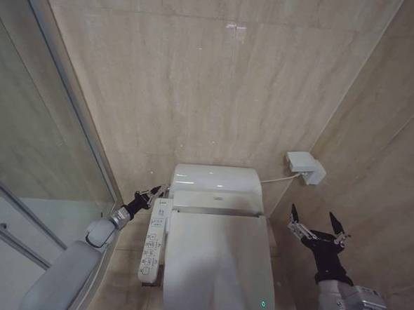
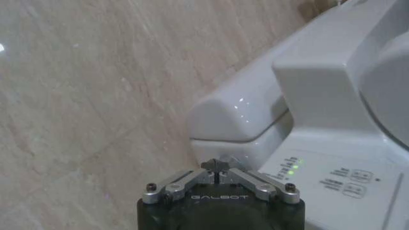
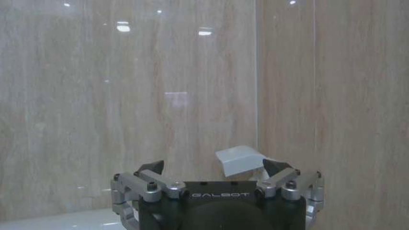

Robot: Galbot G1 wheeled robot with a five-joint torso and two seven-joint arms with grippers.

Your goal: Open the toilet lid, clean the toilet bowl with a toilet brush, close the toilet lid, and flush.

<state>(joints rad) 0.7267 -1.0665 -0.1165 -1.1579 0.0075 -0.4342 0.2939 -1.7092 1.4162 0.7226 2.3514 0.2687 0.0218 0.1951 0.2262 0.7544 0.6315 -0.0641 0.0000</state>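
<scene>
you're looking down on the toilet lid (image 1: 217,268), it's down flat over the bowl, glossy white, w/ a small green light (image 1: 262,303) near its front right corner. the tank (image 1: 217,180) sits behind it against the beige tiled wall (image 1: 212,71).

your left gripper (image 1: 153,192) is up at the rear left of the toilet, fingers pinched together to a point, tip just beside the top end of the control panel (image 1: 155,240) that runs along the lid's left side. can't tell if the tip is actually touching the panel or the tank corner, it's v close. in the left wrist view that gripper (image 2: 218,166) has its fingers closed tip to tip, nothing between them, pointing at the tank's rounded corner (image 2: 221,117); the panel (image 2: 332,177) lies right next to it w/ green leds lit (image 2: 292,166).

your right gripper (image 1: 317,223) hangs out to the right of the toilet, well clear of the lid, fingers spread wide apart and holding nothing. it's below the white wall box (image 1: 305,166) w/ its cable running back toward the tank. in the right wrist view the gripper (image 3: 217,167) is spread wide too, facing the tiled wall corner, w/ that white box (image 3: 240,159) showing between the fingertips, farther off.

glass shower screen (image 1: 31,158) on your left.
</scene>
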